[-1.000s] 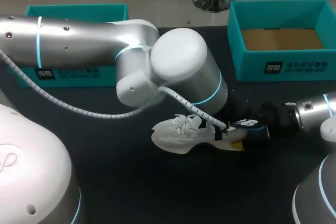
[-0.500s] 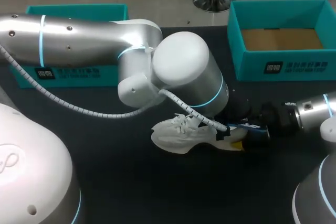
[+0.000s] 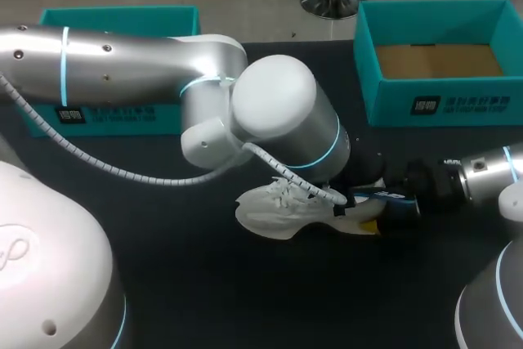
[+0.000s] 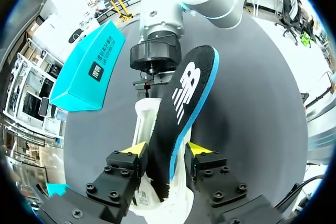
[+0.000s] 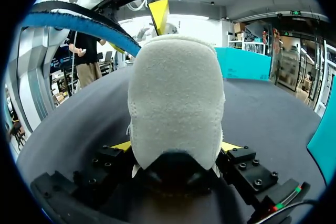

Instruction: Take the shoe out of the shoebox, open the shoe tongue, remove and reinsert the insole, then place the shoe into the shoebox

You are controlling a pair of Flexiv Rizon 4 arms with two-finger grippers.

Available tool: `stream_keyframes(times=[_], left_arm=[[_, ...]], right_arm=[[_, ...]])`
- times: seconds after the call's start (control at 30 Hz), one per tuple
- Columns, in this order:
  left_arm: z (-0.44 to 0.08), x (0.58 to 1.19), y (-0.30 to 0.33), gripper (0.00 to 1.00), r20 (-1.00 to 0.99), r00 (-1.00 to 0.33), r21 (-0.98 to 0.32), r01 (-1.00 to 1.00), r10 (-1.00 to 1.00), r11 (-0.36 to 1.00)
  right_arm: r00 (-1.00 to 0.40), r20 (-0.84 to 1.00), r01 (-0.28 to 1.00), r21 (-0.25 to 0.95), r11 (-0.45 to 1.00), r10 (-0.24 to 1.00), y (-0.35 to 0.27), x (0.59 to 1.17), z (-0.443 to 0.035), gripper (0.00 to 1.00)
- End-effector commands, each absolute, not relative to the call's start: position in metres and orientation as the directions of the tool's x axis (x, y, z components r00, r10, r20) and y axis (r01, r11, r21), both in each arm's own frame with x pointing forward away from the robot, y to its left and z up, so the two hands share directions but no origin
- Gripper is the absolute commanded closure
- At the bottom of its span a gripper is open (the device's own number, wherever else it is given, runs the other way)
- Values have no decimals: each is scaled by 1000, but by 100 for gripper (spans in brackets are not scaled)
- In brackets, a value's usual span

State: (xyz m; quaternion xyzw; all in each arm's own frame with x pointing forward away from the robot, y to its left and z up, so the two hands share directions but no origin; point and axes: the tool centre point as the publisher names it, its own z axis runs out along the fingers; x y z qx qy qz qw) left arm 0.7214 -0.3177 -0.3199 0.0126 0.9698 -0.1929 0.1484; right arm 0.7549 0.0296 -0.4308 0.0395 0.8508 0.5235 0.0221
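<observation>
A white shoe (image 3: 278, 210) stands on its sole on the dark table, toe to the left. My right gripper (image 3: 402, 204) grips its heel (image 5: 176, 98), a yellow-tipped finger on either side of it. A black insole with a blue edge (image 4: 184, 93) sticks up out of the shoe's opening. It stands between the parted fingers of my left gripper (image 4: 165, 153), with a small gap on one side. In the head view the left arm's big elbow hides that gripper, and only the insole's end (image 3: 384, 195) shows past it. The teal shoebox (image 3: 441, 104) stands at the back right.
A second teal box part (image 3: 114, 18) lies at the back left, partly behind my left arm. The left arm's cable (image 3: 122, 171) loops over the table's middle. Bare dark table shows in front of the shoe.
The left gripper's fingers have parted from the insole, which still sticks up out of the shoe. The left arm's elbow has shifted a little to the left. The right gripper and shoe have stayed put.
</observation>
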Motion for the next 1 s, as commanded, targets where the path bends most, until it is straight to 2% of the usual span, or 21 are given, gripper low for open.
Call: stream_keyframes(times=[0.03, 0.13, 0.17, 0.2, 0.23, 0.57, 1.0], left_arm=[[-331, 724, -330, 58, -292, -956, -360, 78, -32, 930], [-336, 726, -334, 59, -294, -955, -350, 78, -30, 934], [-337, 727, -334, 65, -292, -956, -347, 76, -31, 935], [-338, 727, -335, 95, -274, -961, -350, 70, -31, 934], [-338, 728, -335, 100, -263, -964, -348, 69, -26, 935], [-286, 727, -324, 100, -184, -980, -469, 16, -80, 883], [-152, 753, -310, 100, 141, -980, -703, -200, -141, 682]], right_arm=[[-996, 4, 45, 891, 451, 91, 31, 756, -433, 100], [-996, 4, 45, 891, 451, 91, 31, 756, -433, 100], [-996, 4, 45, 891, 451, 91, 31, 756, -433, 100], [-996, 4, 45, 891, 451, 91, 31, 756, -433, 100], [-996, 4, 45, 891, 451, 91, 31, 756, -433, 100], [-996, 4, 45, 891, 451, 91, 31, 756, -433, 100], [-996, 4, 45, 891, 451, 91, 31, 756, -433, 100]])
